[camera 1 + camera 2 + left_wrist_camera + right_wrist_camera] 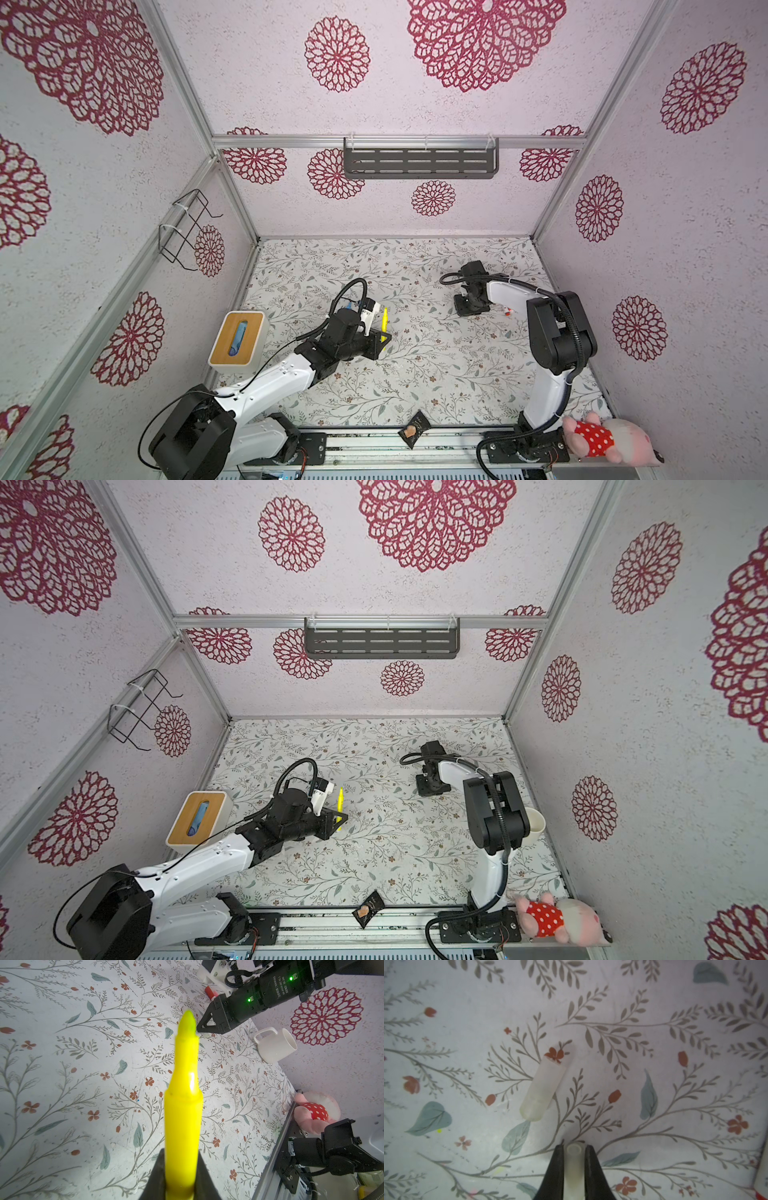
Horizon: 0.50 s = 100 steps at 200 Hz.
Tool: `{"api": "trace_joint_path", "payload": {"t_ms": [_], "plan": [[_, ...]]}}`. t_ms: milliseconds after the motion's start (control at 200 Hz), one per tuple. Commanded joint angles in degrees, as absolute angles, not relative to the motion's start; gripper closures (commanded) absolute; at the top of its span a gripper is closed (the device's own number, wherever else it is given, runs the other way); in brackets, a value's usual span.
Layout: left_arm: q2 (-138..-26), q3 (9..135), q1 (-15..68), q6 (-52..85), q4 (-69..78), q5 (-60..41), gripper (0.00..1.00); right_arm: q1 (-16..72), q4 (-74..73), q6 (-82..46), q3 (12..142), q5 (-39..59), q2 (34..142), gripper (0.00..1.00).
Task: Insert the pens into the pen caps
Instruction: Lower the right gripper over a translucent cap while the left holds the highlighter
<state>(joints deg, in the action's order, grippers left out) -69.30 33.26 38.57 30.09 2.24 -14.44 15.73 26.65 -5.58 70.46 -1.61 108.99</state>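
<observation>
My left gripper point(180, 1151) is shut on a yellow pen point(184, 1105), whose bare tip points out ahead above the floral table. In both top views the yellow pen point(384, 321) point(340, 801) shows left of centre, sticking out of the left gripper point(384, 337). My right gripper point(574, 1147) is shut on a small translucent whitish pen cap point(573, 1167), open end forward, low over the table. A second translucent pen cap point(543, 1088) lies flat just ahead of it. A red pen point(209, 992) lies beside the right arm, partly hidden.
A white mug point(276, 1045) stands upright near the right wall. A wood-topped white box point(237, 343) stands at the left edge. A plush pig point(602, 436) and a dark packet point(414, 430) sit on the front rail.
</observation>
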Motion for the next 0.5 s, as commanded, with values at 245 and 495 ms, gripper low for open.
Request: {"api": "trace_joint_path", "payload": {"t_ms": [245,495], "plan": [[-67.3,32.6,38.1,30.1,3.1,-14.1,1.00,15.4,24.5,-7.7,65.6,5.8,99.3,0.89],[-67.5,32.6,38.1,30.5,3.8,-14.9,1.00,15.5,22.1,-9.3,63.3,10.8,92.7,0.89]]}}
